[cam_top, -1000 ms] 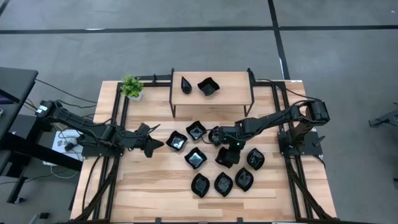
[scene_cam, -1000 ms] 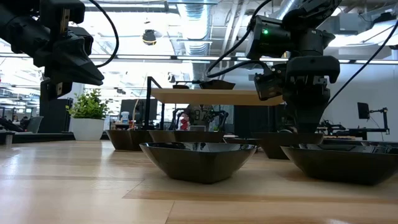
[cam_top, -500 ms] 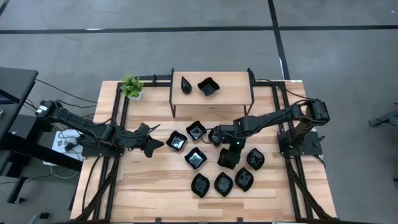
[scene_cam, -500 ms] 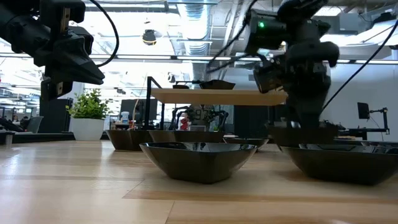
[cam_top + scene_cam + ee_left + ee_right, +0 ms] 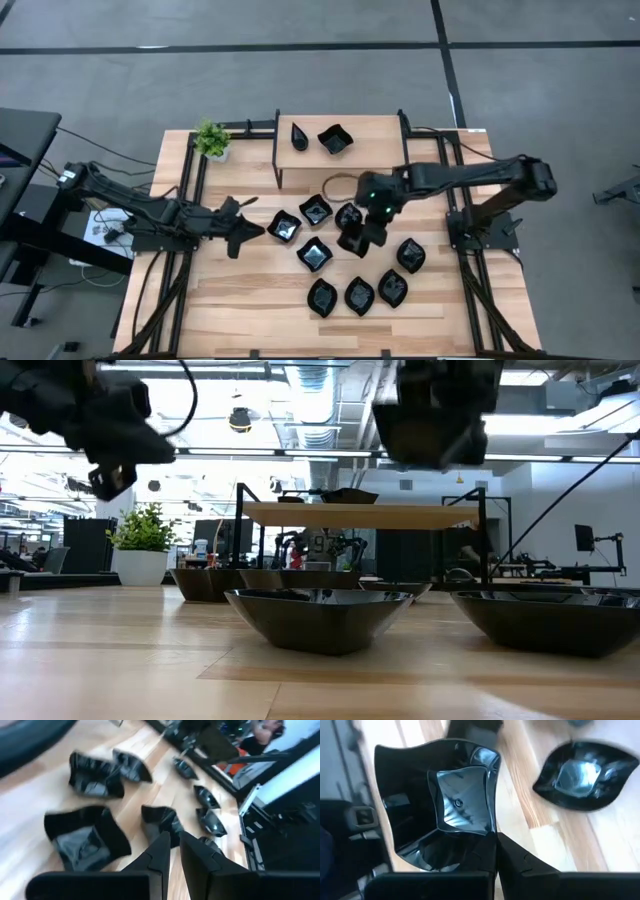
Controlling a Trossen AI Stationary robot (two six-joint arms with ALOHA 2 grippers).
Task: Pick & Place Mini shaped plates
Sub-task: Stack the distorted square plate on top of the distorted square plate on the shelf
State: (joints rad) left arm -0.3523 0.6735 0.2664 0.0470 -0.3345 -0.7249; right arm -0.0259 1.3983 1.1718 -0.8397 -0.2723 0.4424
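The mini shaped plates are small glossy black dishes. Several lie on the wooden table, among them a leaf-like one. A teardrop and a wavy square sit on the raised shelf. My right gripper hangs above the table's middle, shut on a wavy-edged square plate. In the low view it is a dark blur at the top. My left gripper waits left of the plates, its fingers close together on nothing. My right gripper pinches the square plate by its rim, one finger over the inner wall and one outside. The fingers slant down from above, from the table's right. The plate is lifted clear of the table and tilted, its hollow facing the wrist camera.
A small green plant stands at the far left corner, beside the shelf's dark legs. Dark frame rails run along both sides of the table. Bare wood lies along the near edge and in front of my left gripper.
My right gripper has risen from the table with the square plate, which now hangs clear above the other plates, a little farther left and toward the far edge. My left gripper has rolled somewhat about its own pointing line and stayed in place.
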